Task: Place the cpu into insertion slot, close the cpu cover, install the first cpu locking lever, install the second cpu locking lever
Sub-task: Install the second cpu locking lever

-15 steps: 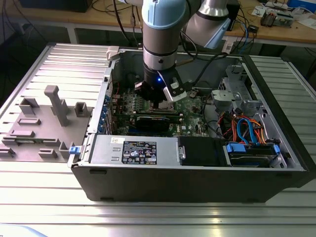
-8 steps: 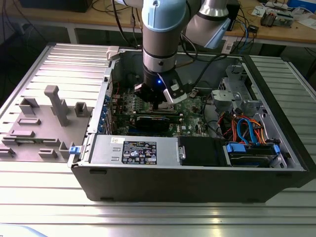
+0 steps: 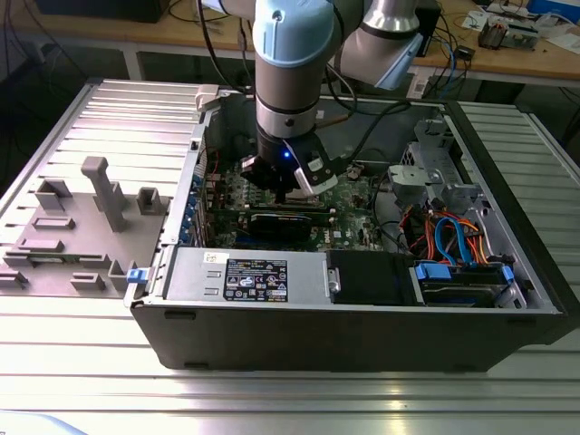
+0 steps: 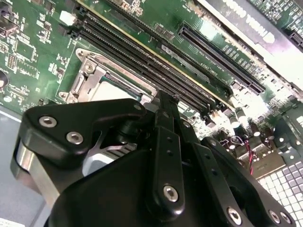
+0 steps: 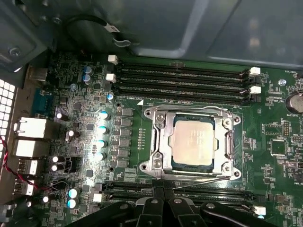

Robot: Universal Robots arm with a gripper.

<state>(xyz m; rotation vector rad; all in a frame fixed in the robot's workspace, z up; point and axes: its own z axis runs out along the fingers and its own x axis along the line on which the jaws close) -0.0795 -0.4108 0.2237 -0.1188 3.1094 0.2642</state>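
Gripper: in the exterior view the gripper [image 3: 292, 192] hangs from the arm [image 3: 288, 54] straight down inside the open computer case [image 3: 344, 317], just above the green motherboard [image 3: 353, 195]; its black fingers [image 3: 286, 188] look drawn narrow, with nothing seen between them.
Exterior surroundings: a black graphics card [image 3: 285, 222] lies just at 6 o'clock of the gripper; a grey fixture plate [image 3: 82, 227] sits at 9 o'clock of the case, well apart from it.
Second wrist view, gripper: the black fingers [image 4: 168, 142] run side by side to a tip close over the socket's edge, pressed near together.
Second wrist view, socket: the cpu cover [image 4: 92, 78] lies flat and silvery just beyond the fingertips; memory slots [image 4: 142, 56] run alongside it.
First wrist view, cpu: the cpu [image 5: 198, 142] sits seated in the insertion slot [image 5: 176, 163], its pale face showing through the window of the cpu cover [image 5: 163, 137], which lies closed down around it.
First wrist view, gripper: the fingertips [image 5: 163, 191] meet just at the 6 o'clock edge of the socket frame, beside a thin silver locking lever [image 5: 194, 178] lying along that edge.
First wrist view, board: 4 memory slots [image 5: 182, 82] lie at 12 o'clock of the socket.
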